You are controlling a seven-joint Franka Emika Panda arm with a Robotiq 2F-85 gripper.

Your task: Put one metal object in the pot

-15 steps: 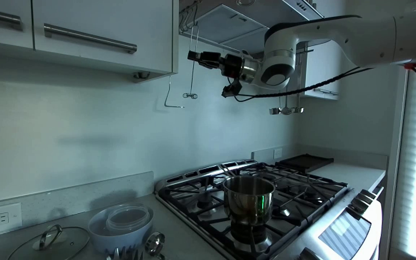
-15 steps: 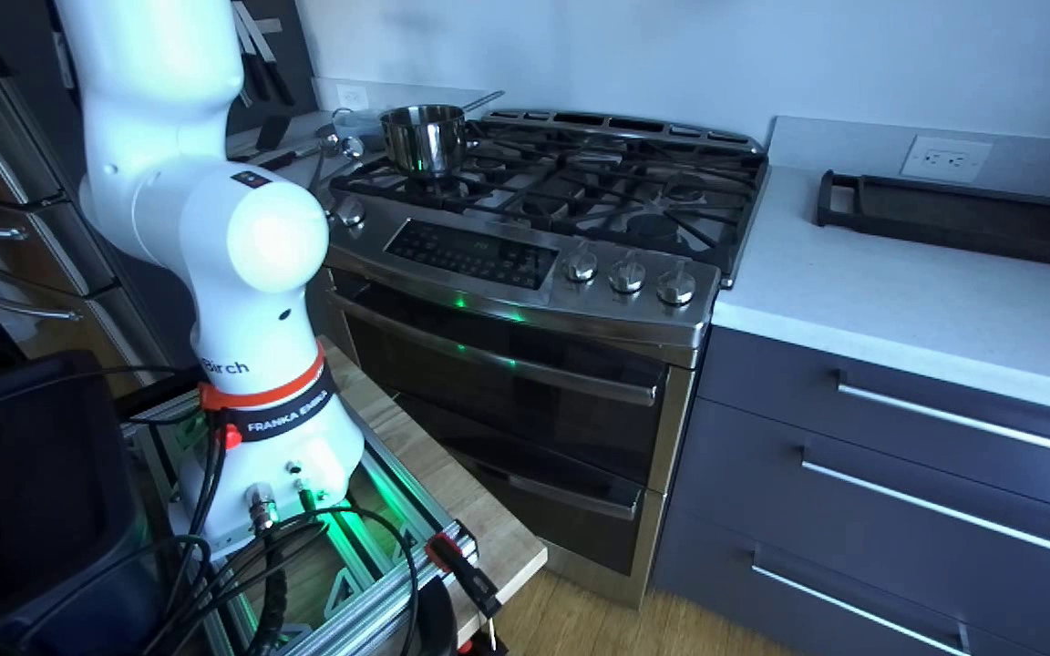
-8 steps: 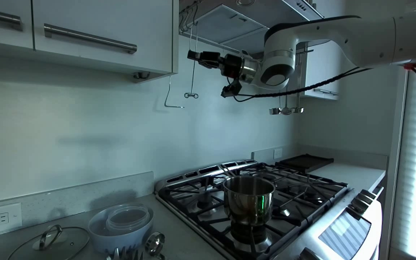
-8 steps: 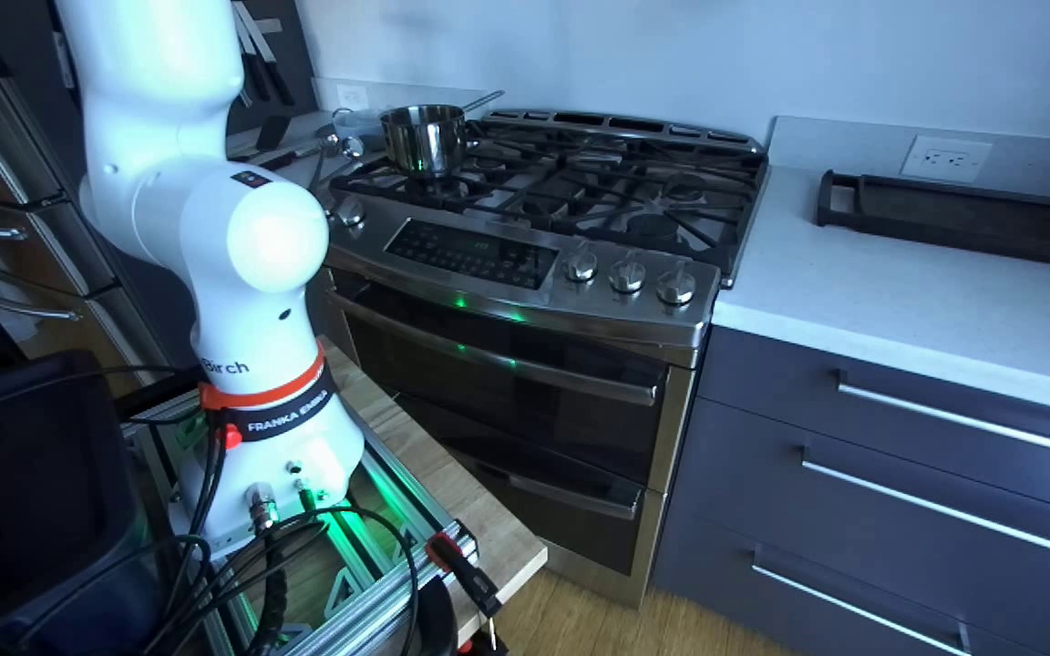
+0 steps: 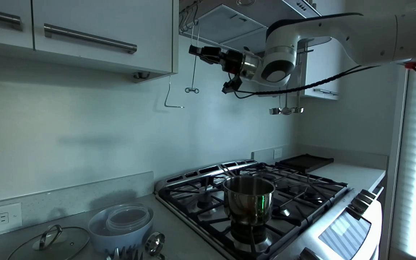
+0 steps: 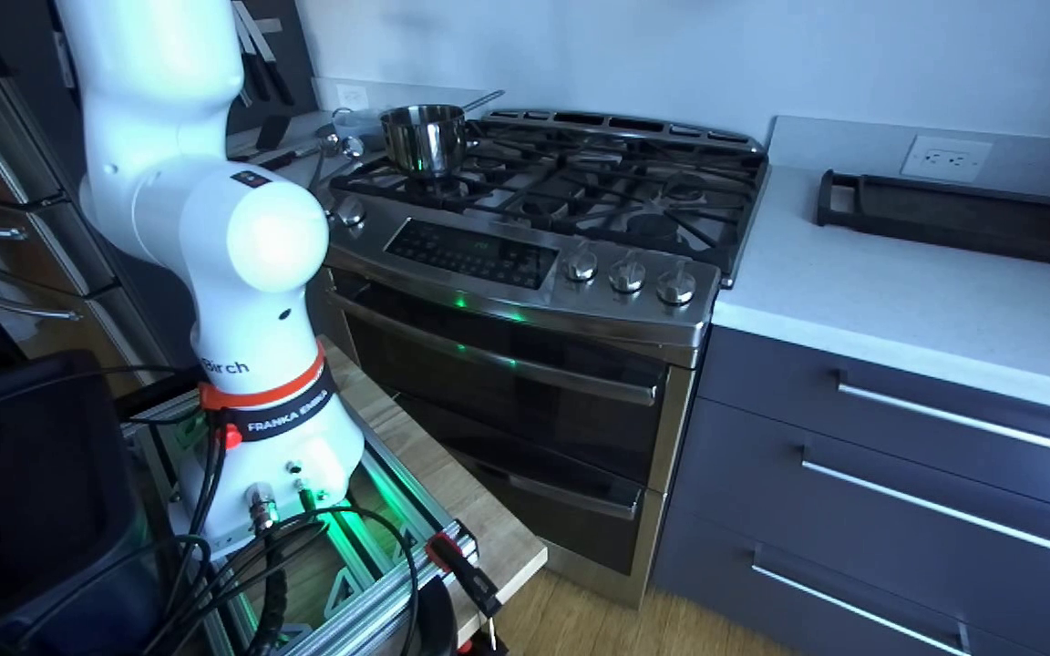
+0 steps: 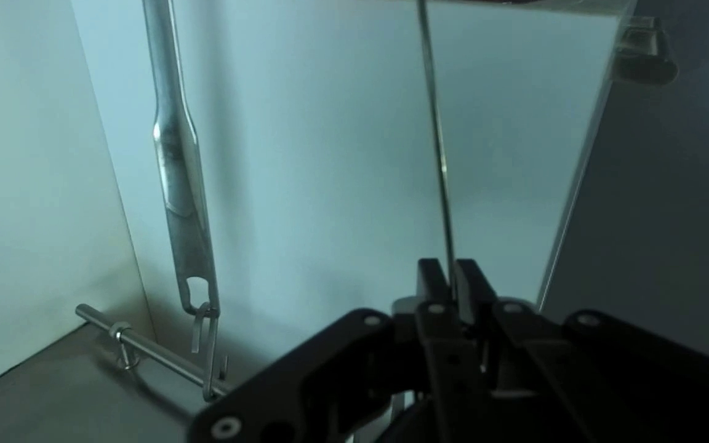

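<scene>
The slim metal utensil [image 5: 192,90] hangs upright below my gripper [image 5: 194,50] in an exterior view, its small ringed head at the bottom. Its wire handle [image 7: 443,167] runs between my fingertips [image 7: 451,271] in the wrist view. My gripper is shut on that handle. The handle's top is close to a hook under the hood; I cannot tell whether they touch. The steel pot [image 5: 248,207] stands on a front stove burner, well below my gripper. It also shows in an exterior view [image 6: 425,146], with its handle toward the wall.
A wall cabinet [image 5: 103,38] and the range hood [image 5: 229,29] are close to my gripper. A pale bent hook [image 5: 166,103] hangs nearby. A flat utensil [image 7: 176,178] hangs from a rail. A pale blue bowl [image 5: 119,238] and glass lid [image 5: 63,245] stand on the counter.
My gripper has risen slightly over the last half second. The utensil has risen with it, its head now higher against the wall. The pot has not moved.
</scene>
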